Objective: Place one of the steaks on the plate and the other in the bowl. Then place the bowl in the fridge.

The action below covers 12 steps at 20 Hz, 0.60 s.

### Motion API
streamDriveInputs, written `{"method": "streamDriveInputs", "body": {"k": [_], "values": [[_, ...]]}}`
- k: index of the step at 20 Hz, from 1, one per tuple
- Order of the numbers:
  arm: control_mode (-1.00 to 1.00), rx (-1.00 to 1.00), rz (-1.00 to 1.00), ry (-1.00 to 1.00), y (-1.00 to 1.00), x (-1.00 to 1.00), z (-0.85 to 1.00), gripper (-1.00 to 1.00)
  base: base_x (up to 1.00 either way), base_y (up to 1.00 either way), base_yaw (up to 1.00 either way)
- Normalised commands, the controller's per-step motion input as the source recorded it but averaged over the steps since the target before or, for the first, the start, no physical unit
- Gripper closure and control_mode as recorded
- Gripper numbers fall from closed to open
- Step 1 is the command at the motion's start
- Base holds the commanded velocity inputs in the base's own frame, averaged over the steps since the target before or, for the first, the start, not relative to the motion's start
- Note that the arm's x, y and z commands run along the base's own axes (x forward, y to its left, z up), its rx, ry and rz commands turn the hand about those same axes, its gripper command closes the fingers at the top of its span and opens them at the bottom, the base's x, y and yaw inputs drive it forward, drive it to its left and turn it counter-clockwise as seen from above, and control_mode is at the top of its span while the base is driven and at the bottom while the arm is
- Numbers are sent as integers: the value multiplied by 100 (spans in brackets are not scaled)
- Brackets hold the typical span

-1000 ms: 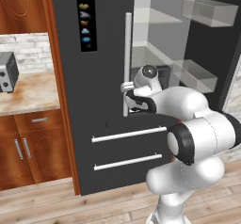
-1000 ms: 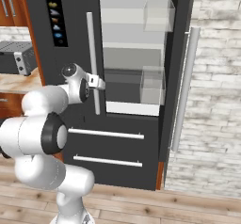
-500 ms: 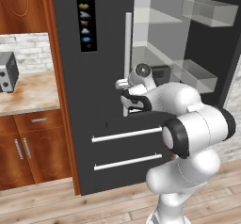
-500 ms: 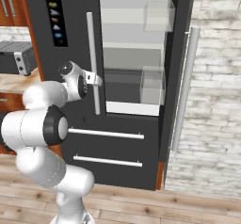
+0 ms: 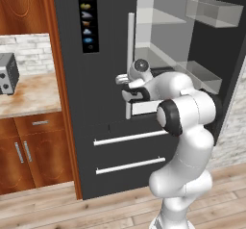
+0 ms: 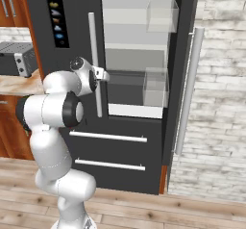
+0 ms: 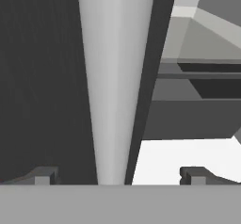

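Fridge (image 5: pixel 110 141) is filling the scene ahead of me, tall and black, and I am working at its front rather than at any steak or bowl, neither of which I can make out from here. Going from the left, a toaster (image 5: pixel 7 73) is sitting on the worktop (image 5: pixel 33 95) near its far left edge, and wooden cabinets (image 5: pixel 29 156) are standing below it. Next the dark left door is facing me, closed, with a strip of small icons (image 5: pixel 87 16) running down it. Along that door's right edge the long silver handle (image 5: pixel 129 64) is standing upright, and my gripper (image 7: pixel 117 175) is straddling it in the hand view, one fingertip (image 7: pixel 43 176) on each side, apart from the bar and not yet pinching it. I am keeping the jaws spread wide so the bar can pass between them. To the right the other door (image 6: pixel 185 79) is standing swung open, showing clear shelves (image 6: pixel 139 16) and a pale interior with nothing resting on them. I judge that I am handling the doors so the bowl can go inside later.
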Motion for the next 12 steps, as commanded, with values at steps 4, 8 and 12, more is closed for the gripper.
{"method": "streamDriveInputs", "body": {"k": [4,8,12], "values": [[-100,0,0,-1,0,64,0,-100,0,0,0],[-100,0,0,-6,5,49,0,-100,0,0,0],[-100,0,0,-2,1,17,0,100,0,0,0]]}}
